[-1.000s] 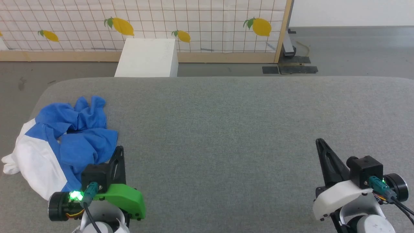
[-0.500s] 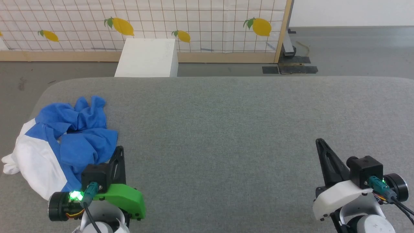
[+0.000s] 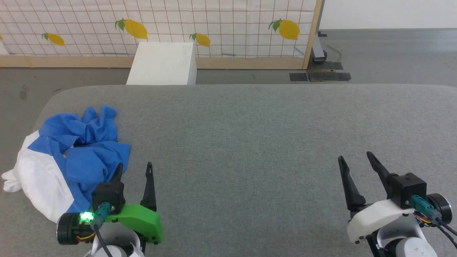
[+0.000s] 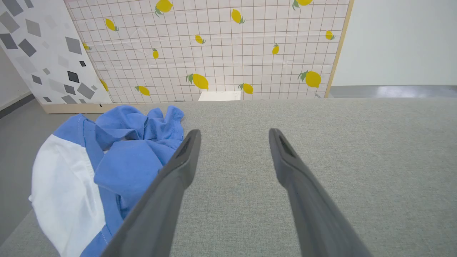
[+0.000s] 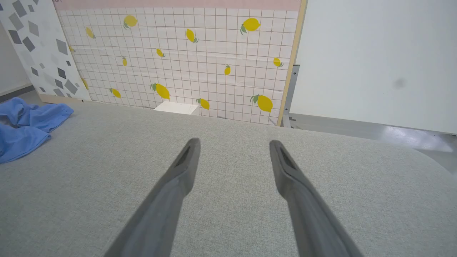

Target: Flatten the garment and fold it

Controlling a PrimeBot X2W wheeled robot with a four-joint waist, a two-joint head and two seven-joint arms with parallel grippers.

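Head view first: blue-and-white raglan shirt (image 3: 68, 157) crumpled in a heap at the left end of the grey worktop (image 3: 242, 142), white part reaching right out to that left edge. Left pincer (image 3: 135, 165) sitting at the worktop's near-left, just beside the heap, spread wide, gripping nothing. Right pincer (image 3: 355, 156) at the worktop's near-right, well apart from the shirt, also spread wide and empty.

Left wrist view: same shirt (image 4: 132, 160) on the worktop's left side, right up against one finger, can't tell if touching.

Right wrist view: open fingers over bare worktop, blue cloth (image 5: 25, 128) way off at its left end.
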